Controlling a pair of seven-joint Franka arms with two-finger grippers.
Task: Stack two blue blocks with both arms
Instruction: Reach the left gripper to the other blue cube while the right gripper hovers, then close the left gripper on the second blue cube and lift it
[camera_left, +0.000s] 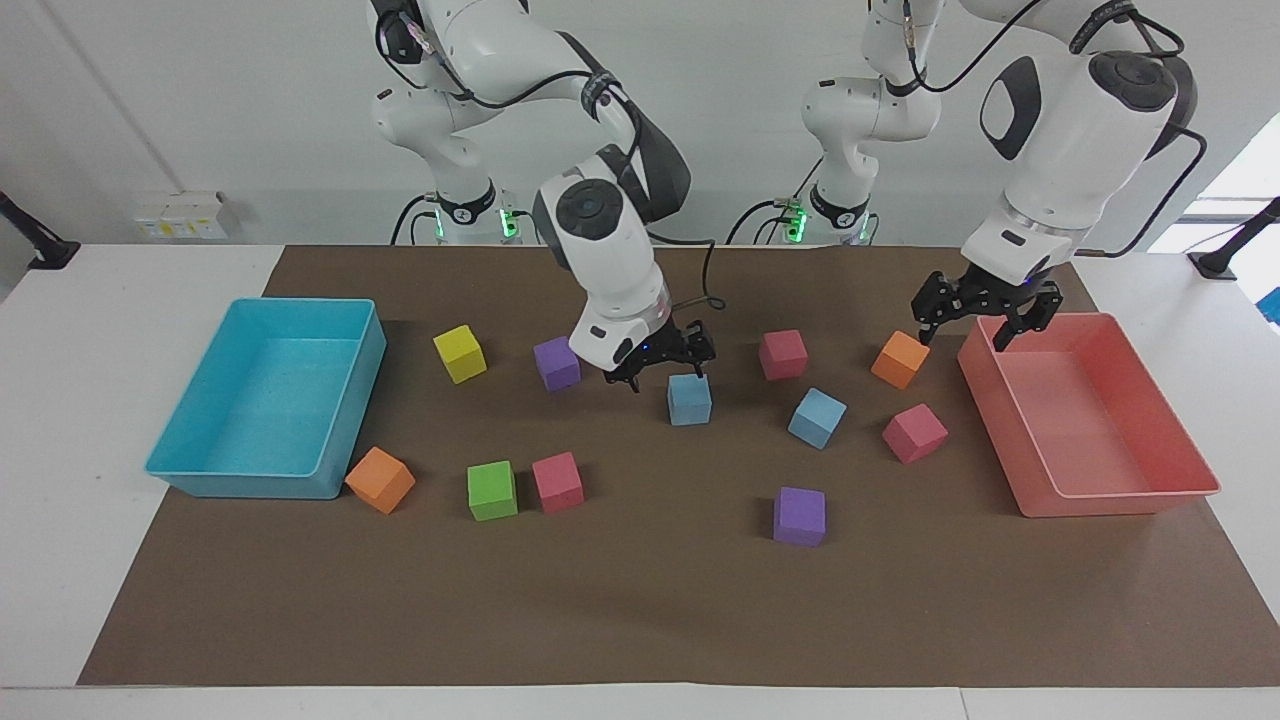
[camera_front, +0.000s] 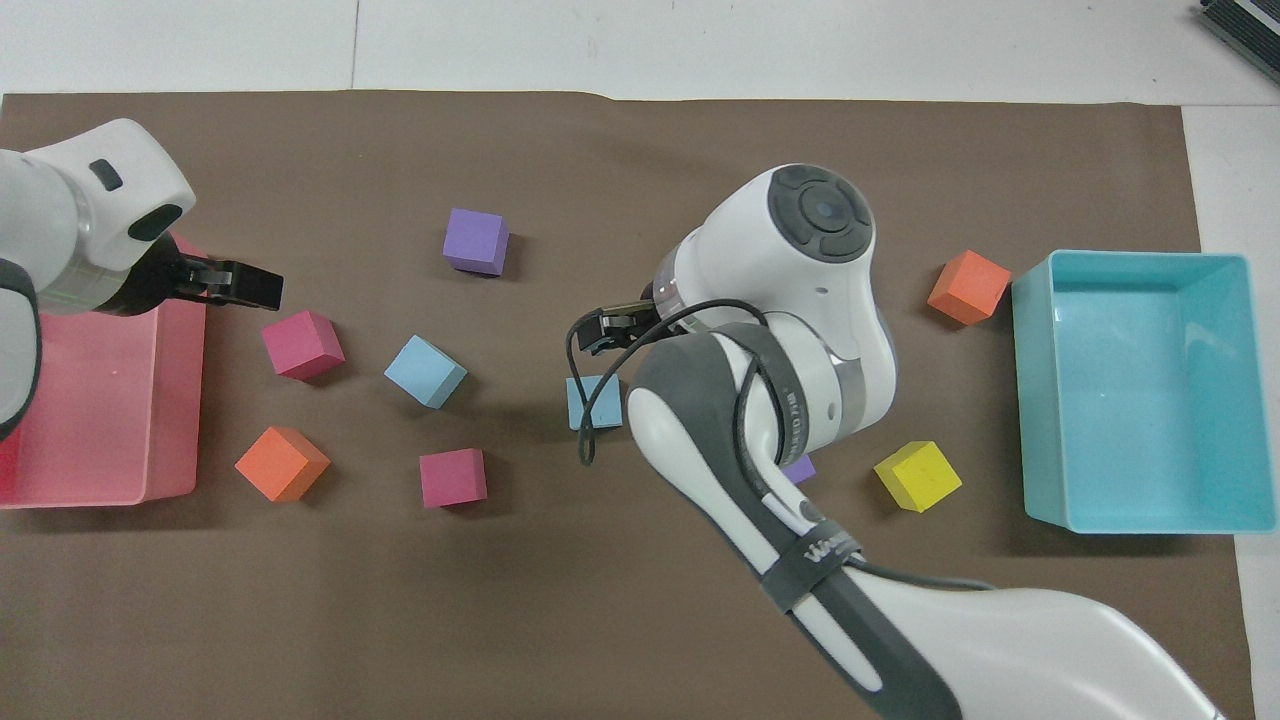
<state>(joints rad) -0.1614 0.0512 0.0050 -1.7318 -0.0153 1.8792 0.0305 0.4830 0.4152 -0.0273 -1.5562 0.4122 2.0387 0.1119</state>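
Observation:
One blue block (camera_left: 690, 400) sits on the brown mat near the middle; it also shows in the overhead view (camera_front: 593, 401). The second blue block (camera_left: 817, 417) lies beside it toward the left arm's end, turned at an angle (camera_front: 425, 371). My right gripper (camera_left: 668, 372) is open and empty, tilted, just above the first block and slightly toward the right arm's end of it. My left gripper (camera_left: 962, 338) is open and empty, in the air by the rim of the pink tray (camera_left: 1110, 495), near a pink cube.
A turquoise tray (camera_left: 260, 485) stands at the right arm's end. Scattered cubes lie on the mat: two purple (camera_left: 557, 363) (camera_left: 799, 516), yellow (camera_left: 460, 353), green (camera_left: 492, 490), several pink (camera_left: 783, 354) (camera_left: 914, 433) (camera_left: 557, 482), and another orange (camera_left: 380, 480).

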